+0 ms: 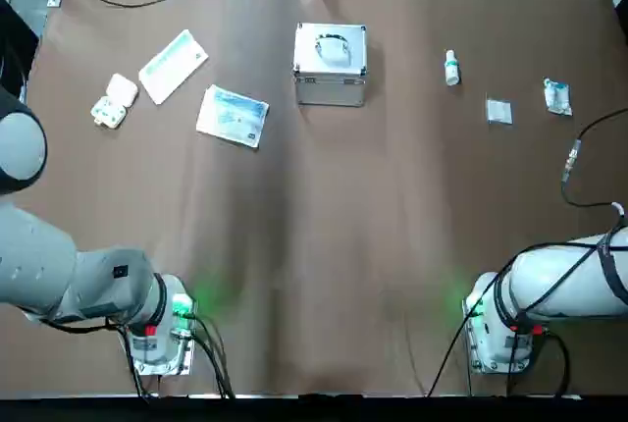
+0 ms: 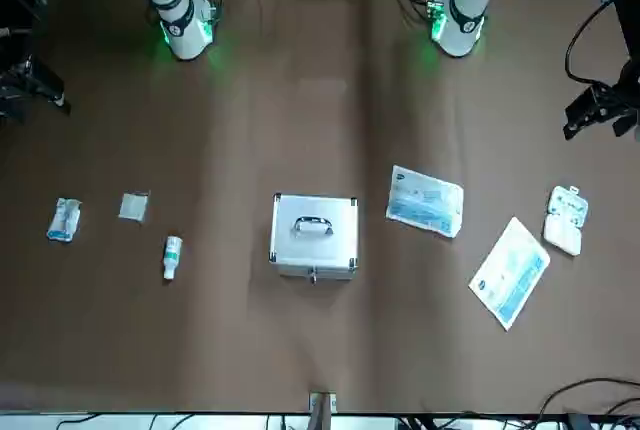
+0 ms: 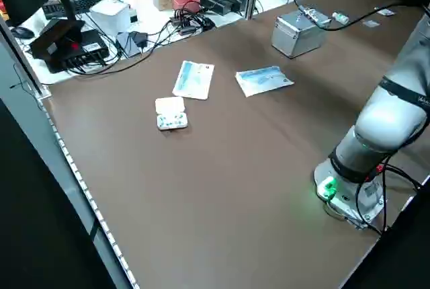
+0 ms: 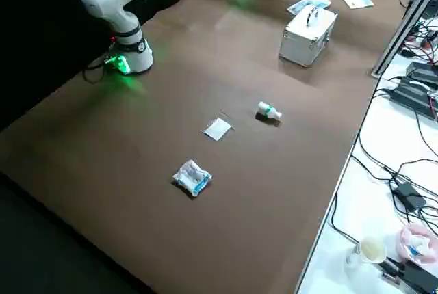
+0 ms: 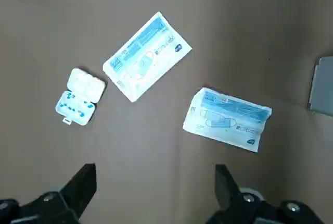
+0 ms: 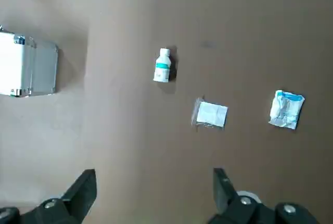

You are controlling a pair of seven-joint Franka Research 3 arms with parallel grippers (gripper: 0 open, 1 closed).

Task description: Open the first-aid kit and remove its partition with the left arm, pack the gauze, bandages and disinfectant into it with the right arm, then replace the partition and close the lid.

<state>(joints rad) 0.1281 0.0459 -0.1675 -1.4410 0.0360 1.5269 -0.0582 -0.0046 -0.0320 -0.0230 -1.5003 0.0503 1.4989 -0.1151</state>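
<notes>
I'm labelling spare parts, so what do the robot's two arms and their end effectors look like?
Both arms are white and grey with rounded links and green-lit bases. The left arm bears a small black square mark; black cables run along the right arm. The left end effector and right end effector each have two black fingers with silver screws.

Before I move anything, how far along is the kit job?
Nothing looks done: the first-aid kit is shut, so no partition shows. Neither hand holds anything; the left and right are open. Left to do: everything, with the disinfectant, gauze packet and bandage packet lying outside.
</notes>
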